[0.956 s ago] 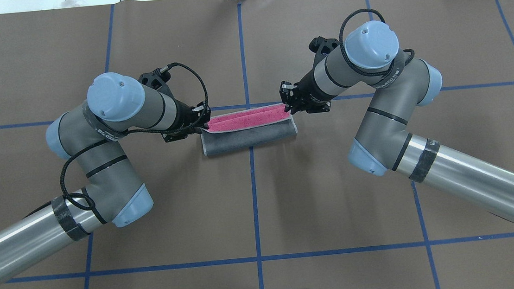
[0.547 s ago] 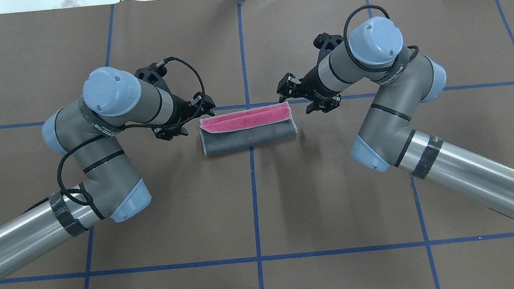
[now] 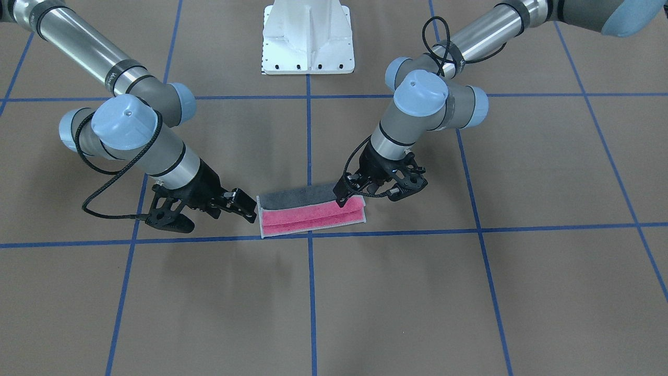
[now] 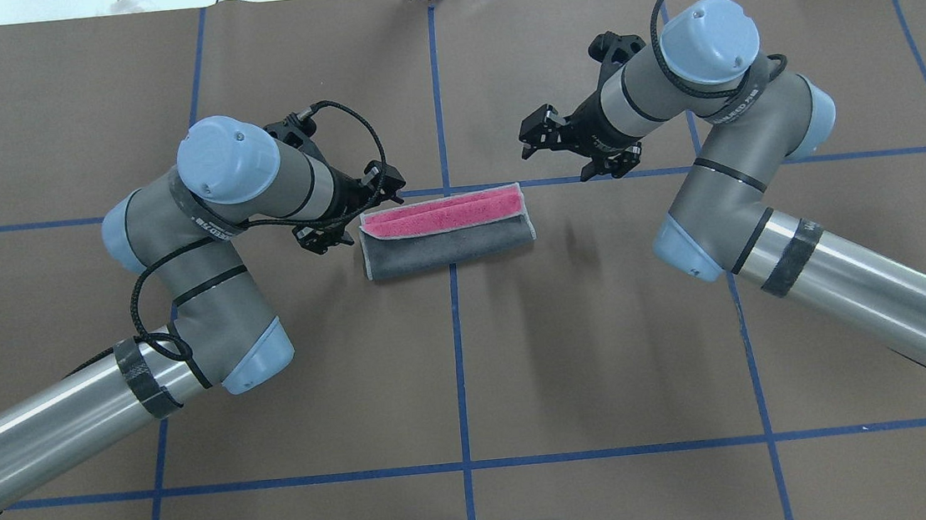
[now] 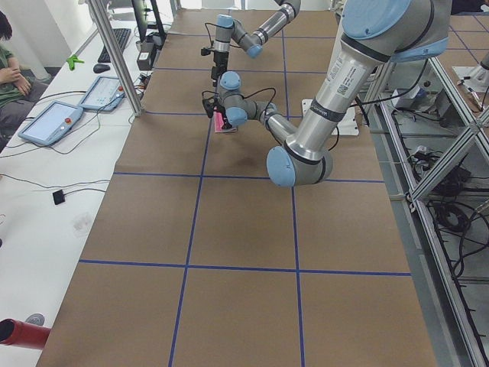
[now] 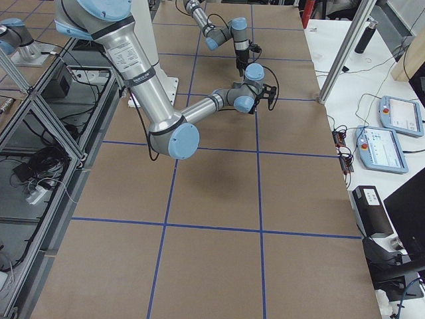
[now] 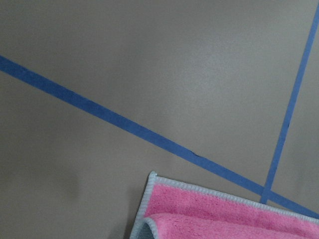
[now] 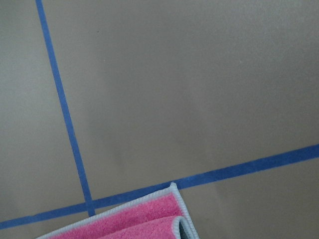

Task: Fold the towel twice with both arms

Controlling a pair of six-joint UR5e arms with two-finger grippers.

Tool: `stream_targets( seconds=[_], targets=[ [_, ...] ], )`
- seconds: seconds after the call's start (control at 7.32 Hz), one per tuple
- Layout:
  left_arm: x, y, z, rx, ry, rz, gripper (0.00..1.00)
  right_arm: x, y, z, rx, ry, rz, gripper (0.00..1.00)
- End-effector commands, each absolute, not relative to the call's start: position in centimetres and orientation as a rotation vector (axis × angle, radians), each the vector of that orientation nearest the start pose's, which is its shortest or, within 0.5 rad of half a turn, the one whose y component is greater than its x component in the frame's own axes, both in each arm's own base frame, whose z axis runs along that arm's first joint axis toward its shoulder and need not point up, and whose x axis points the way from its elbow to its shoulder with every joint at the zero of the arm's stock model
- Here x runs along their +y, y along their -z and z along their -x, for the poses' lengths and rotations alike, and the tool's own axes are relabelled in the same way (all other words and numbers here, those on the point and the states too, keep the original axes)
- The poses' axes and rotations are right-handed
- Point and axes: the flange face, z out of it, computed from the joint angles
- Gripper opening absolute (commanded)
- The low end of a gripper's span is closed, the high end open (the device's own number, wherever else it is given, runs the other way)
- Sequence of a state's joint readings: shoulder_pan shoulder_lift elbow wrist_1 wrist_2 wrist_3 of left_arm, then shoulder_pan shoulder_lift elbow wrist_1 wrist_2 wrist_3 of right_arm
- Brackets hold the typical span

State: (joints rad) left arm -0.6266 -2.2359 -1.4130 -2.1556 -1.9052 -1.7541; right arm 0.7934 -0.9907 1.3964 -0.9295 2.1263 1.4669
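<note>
Both pairs of jaws gape empty: our left arm's point(image 4: 255, 186) sits just off the folded towel's point(image 4: 449, 244) nine o'clock end, our right arm's point(image 4: 642, 98) farther at two; it lies nine-to-three on the worktop point(image 4: 563, 352).

My left arm point(image 4: 43, 443) and my right arm point(image 4: 877, 303) are built alike. Each has polished silver tubes joined by matt grey elbows, and every joint is closed with a round light blue cap point(image 4: 228, 159). Thin black rings mark the seams, and a wrap of black tape point(image 4: 139, 389) circles each silver tube. White lettering, too small to read, runs along a dark band below each wrist cap. A braided black cable point(image 4: 137, 318) loops beside each wrist. My left gripper point(image 4: 387, 179) and right gripper point(image 4: 534, 132) are black and angular, with two short fingers each. Between my arms point(image 3: 308, 36) is a white block with a row of dark holes.
</note>
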Motion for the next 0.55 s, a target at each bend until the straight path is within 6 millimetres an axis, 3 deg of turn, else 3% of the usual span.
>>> stream_targets(
  seconds=[0.0, 0.41],
  targets=[
    [-50.1, -25.9, -55.1, 1.133, 0.535, 0.077, 0.99, -58.1, -34.0, 41.4, -1.129, -0.296, 0.015, 0.99],
    [-50.1, -25.1, -57.6, 1.120, 0.538, 0.070, 0.99, -58.5, -35.0, 40.3, -1.122, -0.284, 0.009, 0.99]
  ],
)
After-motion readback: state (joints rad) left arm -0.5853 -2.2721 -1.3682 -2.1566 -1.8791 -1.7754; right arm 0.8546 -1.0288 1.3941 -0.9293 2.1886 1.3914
